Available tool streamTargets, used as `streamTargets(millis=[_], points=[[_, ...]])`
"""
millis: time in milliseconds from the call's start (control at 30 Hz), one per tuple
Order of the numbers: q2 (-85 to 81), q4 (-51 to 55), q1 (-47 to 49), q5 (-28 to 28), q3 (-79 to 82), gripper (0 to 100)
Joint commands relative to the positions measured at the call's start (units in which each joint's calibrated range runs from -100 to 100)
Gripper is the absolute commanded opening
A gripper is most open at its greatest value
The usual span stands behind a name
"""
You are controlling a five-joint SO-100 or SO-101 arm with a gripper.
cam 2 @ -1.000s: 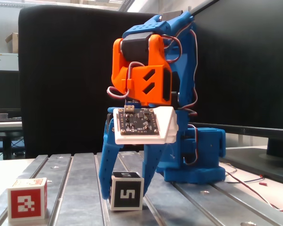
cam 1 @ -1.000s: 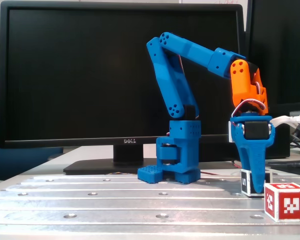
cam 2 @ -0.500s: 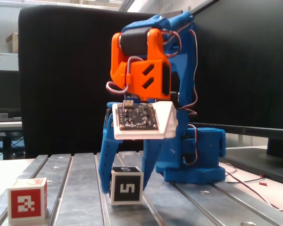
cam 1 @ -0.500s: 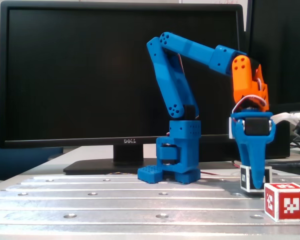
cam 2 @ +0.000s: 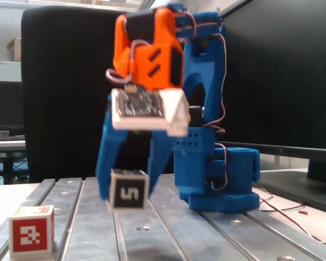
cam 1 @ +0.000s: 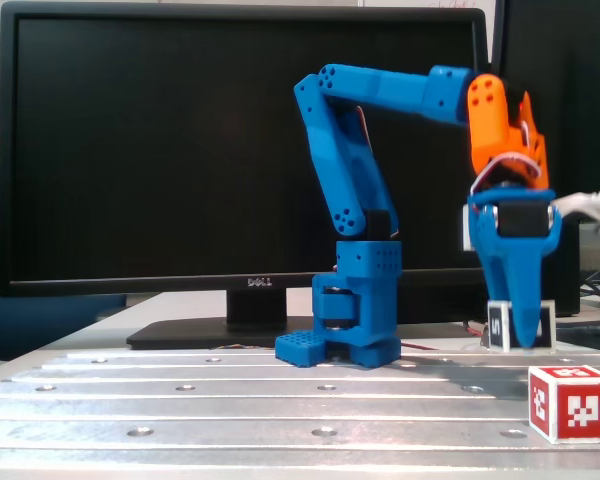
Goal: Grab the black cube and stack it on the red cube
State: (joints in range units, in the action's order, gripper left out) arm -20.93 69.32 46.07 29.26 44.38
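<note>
From a second ago, my gripper [cam 2: 127, 187], pinching the black cube [cam 2: 128, 190], has lifted it clear of the table [cam 2: 87, 217], so next I carry it over the red cube [cam 2: 32, 229]

Bare worktop [cam 2: 87, 217] lies open between the raised black cube [cam 2: 128, 190] and the red cube [cam 2: 31, 229], whose top is uncovered, while the arm's blue base [cam 2: 220, 182] blocks the far side.
</note>
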Motion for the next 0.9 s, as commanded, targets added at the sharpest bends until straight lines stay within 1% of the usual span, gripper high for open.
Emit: streamTargets(millis=[0, 233, 367, 500, 867], points=[[-0.21, 3.49, -2.63, -1.75, -6.26, 19], [-0.12, 5.37, -7.35, -6.74, -10.87, 19], [2.22, 5.37, -9.20, -8.43, -12.86, 19], [8.32, 5.54, -10.67, -8.69, -18.11, 19], [22.18, 14.27, -13.55, -10.85, -38.37, 19]])
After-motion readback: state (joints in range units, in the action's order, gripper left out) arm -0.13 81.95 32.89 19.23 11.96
